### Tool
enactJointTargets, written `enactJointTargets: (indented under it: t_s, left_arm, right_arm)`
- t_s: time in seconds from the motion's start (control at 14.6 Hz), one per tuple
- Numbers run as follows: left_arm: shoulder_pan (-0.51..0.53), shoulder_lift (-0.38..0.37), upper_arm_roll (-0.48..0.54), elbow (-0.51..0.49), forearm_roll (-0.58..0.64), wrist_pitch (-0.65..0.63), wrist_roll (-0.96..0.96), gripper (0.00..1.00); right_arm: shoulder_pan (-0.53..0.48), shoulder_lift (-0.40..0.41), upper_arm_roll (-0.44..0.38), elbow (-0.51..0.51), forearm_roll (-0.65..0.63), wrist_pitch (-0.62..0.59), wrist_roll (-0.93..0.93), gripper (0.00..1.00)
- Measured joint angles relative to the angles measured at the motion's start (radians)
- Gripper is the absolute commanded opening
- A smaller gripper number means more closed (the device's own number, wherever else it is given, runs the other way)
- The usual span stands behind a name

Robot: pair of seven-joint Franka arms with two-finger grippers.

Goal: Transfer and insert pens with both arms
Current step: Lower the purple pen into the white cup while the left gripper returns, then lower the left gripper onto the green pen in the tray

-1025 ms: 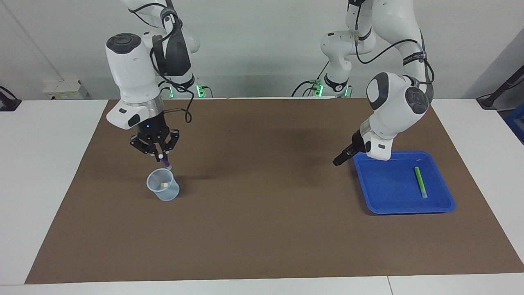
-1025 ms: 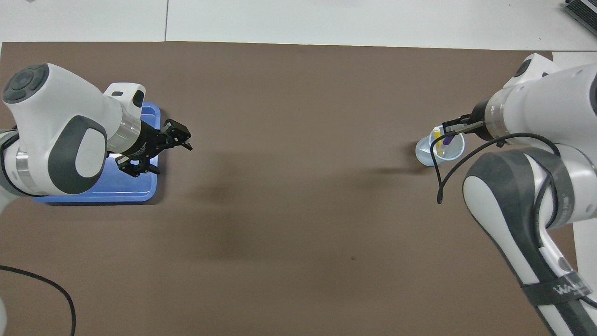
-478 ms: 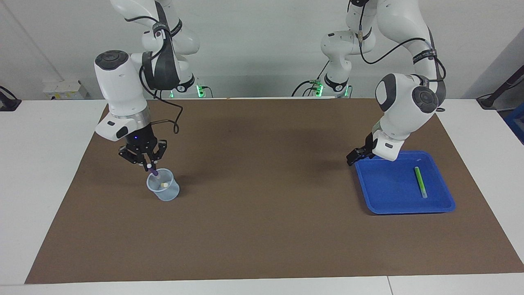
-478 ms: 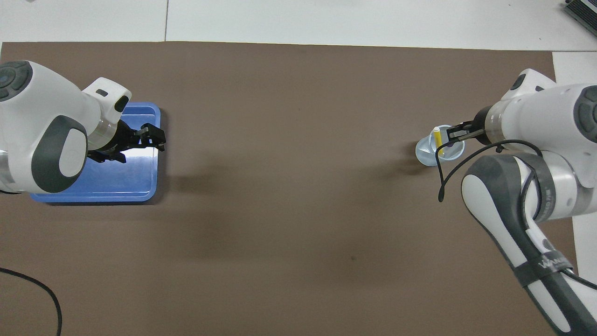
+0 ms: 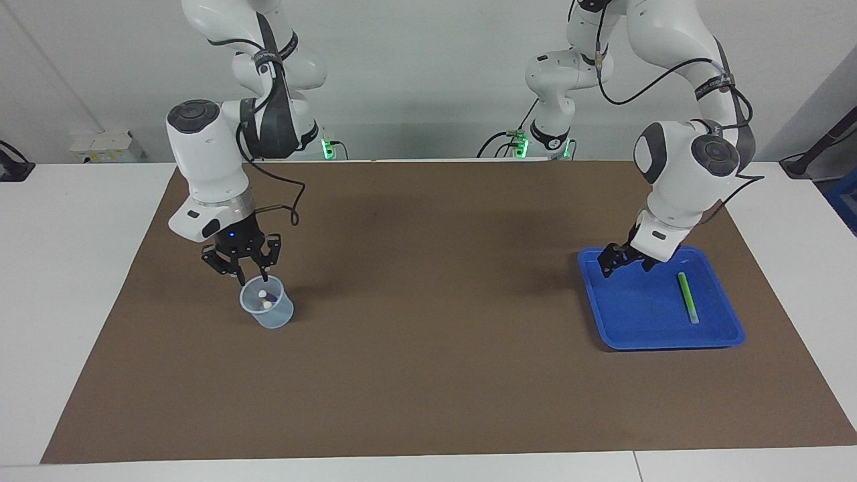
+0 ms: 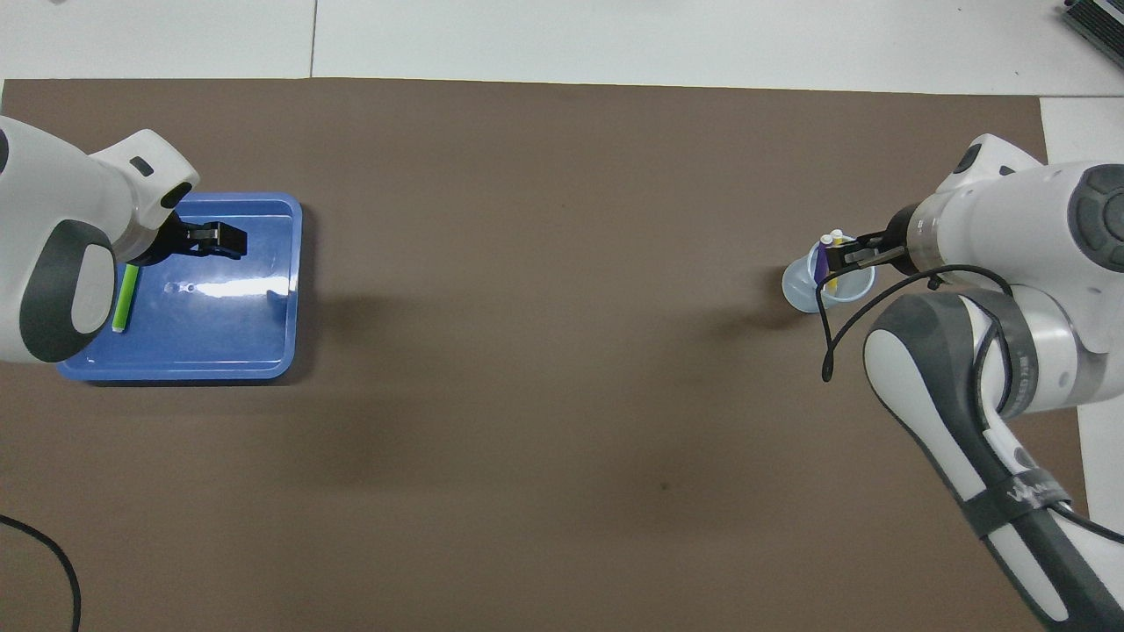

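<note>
The right gripper, its fingers spread and empty, hangs just above the small translucent pale-blue plastic cup that stands on the brown mat toward the right arm's end of the table; inside that cup the purple marker pen and the yellow marker pen lean against the wall with their whitish ends up, so the cup serves as the holder into which pens are inserted, and two of three look delivered. The gap between the fingers fits a release, since nothing is pinched between them and the purple pen sits loose in the cup beneath.

The left gripper hovers over the shallow blue rectangular plastic tray toward the left arm's end of the table, above the tray's inside; its fingers are apart with nothing in them, a pose suited to a pick. The thin green marker pen lies flat in the tray, near the gripper but clear of it; it is the last one to collect. The tray and cup sit well apart, which likely explains why both arms share the work.
</note>
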Motion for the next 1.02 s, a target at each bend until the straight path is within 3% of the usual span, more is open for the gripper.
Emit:
enactJointTargets:
  t_s: [0.27,0.61,1.02]
  left_arm:
    - [0.053,0.077,0.002,0.064,0.021,0.045,0.119,0.99]
    - [0.077,0.209,0.002,0.221,0.025,-0.034,0.161,0.99]
    - [0.143,0.257,0.002,0.240,-0.014,-0.091,0.162,0.95]
  right_arm:
    - [0.021,-0.028,0.011,0.022,0.000,-0.009,0.000,1.00]
    - [0.044,-0.065,0.013,0.086,0.000,-0.157,0.000,1.00]
    - [0.036,-0.086,-0.001,0.120,0.000,-0.344,0.036,1.00]
